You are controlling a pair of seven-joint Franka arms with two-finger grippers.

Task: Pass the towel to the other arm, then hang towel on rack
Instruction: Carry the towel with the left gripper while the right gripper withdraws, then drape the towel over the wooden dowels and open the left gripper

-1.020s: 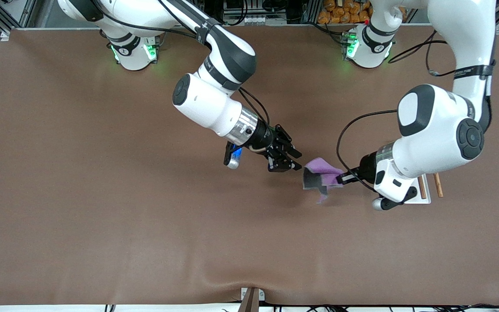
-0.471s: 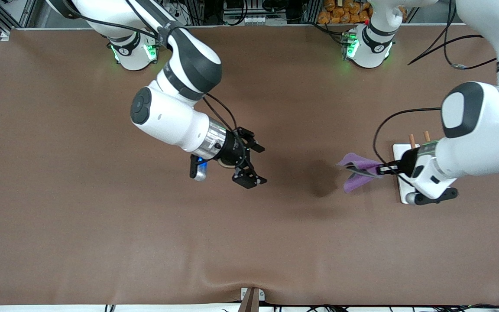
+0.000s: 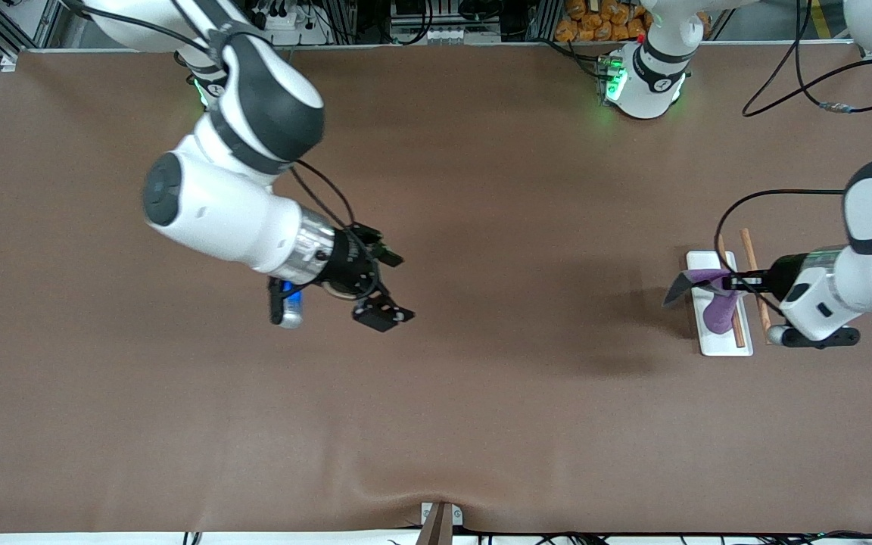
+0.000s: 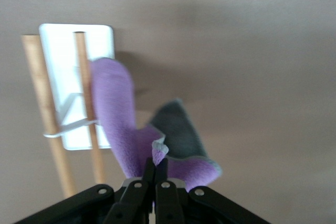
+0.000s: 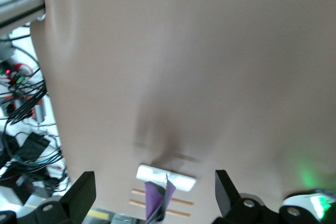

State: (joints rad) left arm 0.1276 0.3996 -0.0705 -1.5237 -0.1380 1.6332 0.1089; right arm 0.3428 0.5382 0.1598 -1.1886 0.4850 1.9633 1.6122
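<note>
At the moment of inspection the left gripper (image 3: 733,283) was positioned in the air over the rack (image 3: 724,303), which stood on the brown table (image 3: 481,393) toward the left arm's end. Its jaws were closed on the towel (image 3: 708,295), pinching a fold of the cloth between the fingertips (image 4: 156,169). The towel hung from that grip, held clear of the table: its purple face draped downward over the white base plate (image 4: 65,72) and alongside 1 of the 2 wooden rods (image 4: 86,103), while a dark grey face flared out toward the middle of the table. In the left wrist view the purple part overlapped the nearer rod, though whether cloth and rod were actually touching could not be determined. The 2 rods lay parallel, joined by a thin white bracket (image 4: 67,128), with the second rod (image 4: 46,114) standing outside the plate's edge. The right gripper (image 3: 384,286) was held in the air over bare table toward the right arm's end, well apart from the towel and the rack, its jaws spread wide with nothing between them. In the right wrist view both fingers (image 5: 79,196) framed open tabletop, with the rack (image 5: 165,178) and the hanging towel (image 5: 159,199) visible far off
</note>
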